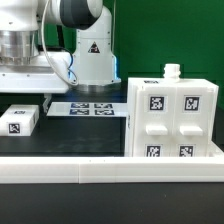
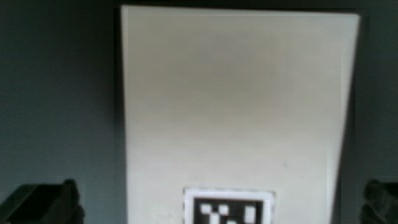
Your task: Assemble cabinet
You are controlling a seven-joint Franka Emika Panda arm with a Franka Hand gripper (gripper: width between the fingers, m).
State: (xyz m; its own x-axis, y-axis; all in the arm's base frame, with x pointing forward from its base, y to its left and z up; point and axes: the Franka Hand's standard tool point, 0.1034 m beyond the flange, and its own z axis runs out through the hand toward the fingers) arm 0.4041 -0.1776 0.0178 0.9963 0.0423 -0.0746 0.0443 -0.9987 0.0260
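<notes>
The cabinet [image 1: 170, 120] is a large white box with two panels with four tags on its face and stands upright at the exterior view's right. A small flat white tagged block [image 1: 20, 120] lies on the dark table at the exterior view's left. My arm's hand [image 1: 25, 62] hangs above that block; its fingers do not show clearly there. In the wrist view the block [image 2: 231, 100] fills the middle, its tag [image 2: 233, 208] near my gripper [image 2: 214, 205]. The gripper is open, with one dark finger [image 2: 45, 203] on each side of the block, clear of its edges.
The marker board [image 1: 90, 108] lies flat on the table between the block and the cabinet. A long white rail [image 1: 110, 166] runs across the front of the table. The robot's base [image 1: 92, 55] stands behind the marker board.
</notes>
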